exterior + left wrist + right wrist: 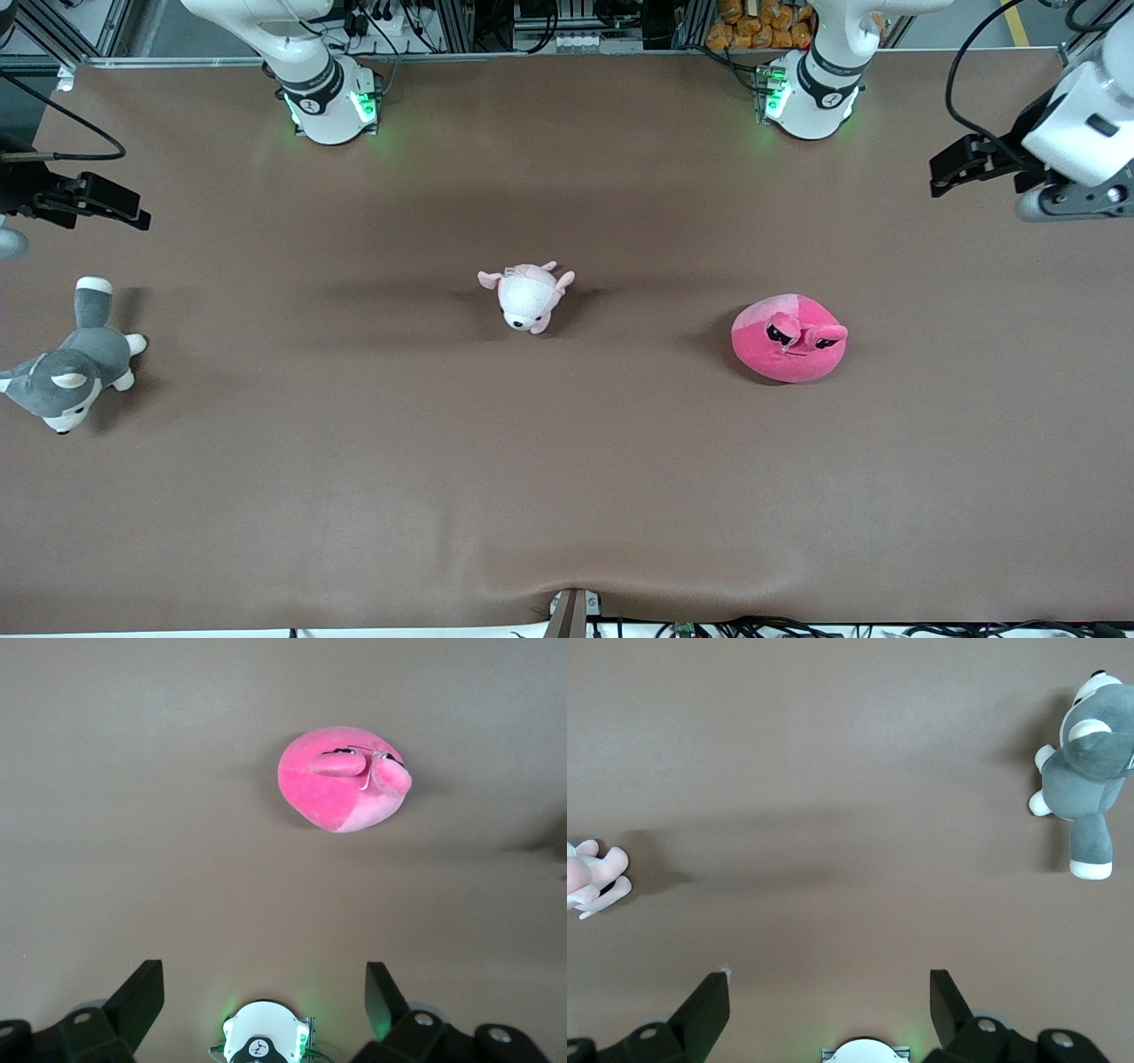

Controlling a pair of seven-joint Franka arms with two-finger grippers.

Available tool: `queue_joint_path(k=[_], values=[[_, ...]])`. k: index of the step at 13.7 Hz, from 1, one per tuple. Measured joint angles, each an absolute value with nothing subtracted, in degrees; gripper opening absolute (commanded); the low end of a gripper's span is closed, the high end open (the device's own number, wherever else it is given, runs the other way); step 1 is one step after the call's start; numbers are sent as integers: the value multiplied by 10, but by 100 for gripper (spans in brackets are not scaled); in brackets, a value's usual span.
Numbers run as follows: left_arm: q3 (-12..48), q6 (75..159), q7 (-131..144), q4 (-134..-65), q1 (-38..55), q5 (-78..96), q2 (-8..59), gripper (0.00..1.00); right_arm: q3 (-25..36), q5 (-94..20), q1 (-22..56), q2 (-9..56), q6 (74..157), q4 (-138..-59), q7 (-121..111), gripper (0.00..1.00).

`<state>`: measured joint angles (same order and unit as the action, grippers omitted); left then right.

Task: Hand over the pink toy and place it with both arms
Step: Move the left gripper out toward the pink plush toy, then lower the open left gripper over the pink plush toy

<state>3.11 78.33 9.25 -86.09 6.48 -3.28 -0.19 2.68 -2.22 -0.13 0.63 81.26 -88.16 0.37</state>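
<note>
The pink toy is a hot-pink round plush with two eye bumps. It lies on the brown table toward the left arm's end, and it also shows in the left wrist view. My left gripper hangs open and empty above the table's left-arm end, well apart from the toy; its jaws stand wide apart in the left wrist view. My right gripper hangs open and empty above the right-arm end, over the table near the husky; its jaws stand wide apart in the right wrist view.
A small pale pink-and-white animal plush lies mid-table and shows in the right wrist view. A grey-and-white husky plush lies at the right arm's end, also in the right wrist view. The arm bases stand at the table's edge farthest from the front camera.
</note>
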Motion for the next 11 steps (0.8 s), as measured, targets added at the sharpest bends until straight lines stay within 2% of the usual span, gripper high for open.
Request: queue_joint_path(k=[6,11], values=[[36,797,93,-861,68,-47,15,100,27,-22,-1,7,814,-882,4,100],[36,846,127,-873,60,-47,24,100,26,-22,-1,10,815,-882,4,100]])
